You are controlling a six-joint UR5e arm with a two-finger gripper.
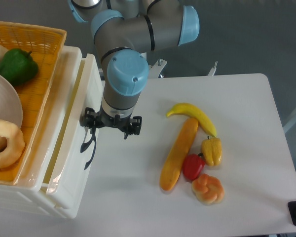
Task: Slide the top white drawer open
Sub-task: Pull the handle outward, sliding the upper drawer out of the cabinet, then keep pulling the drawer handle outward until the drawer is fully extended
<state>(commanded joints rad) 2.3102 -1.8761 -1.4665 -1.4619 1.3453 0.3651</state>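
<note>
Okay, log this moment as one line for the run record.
phase: pulling drawer | gripper: at black handle, grip unclear | top white drawer: partly open | table: food untouched
</note>
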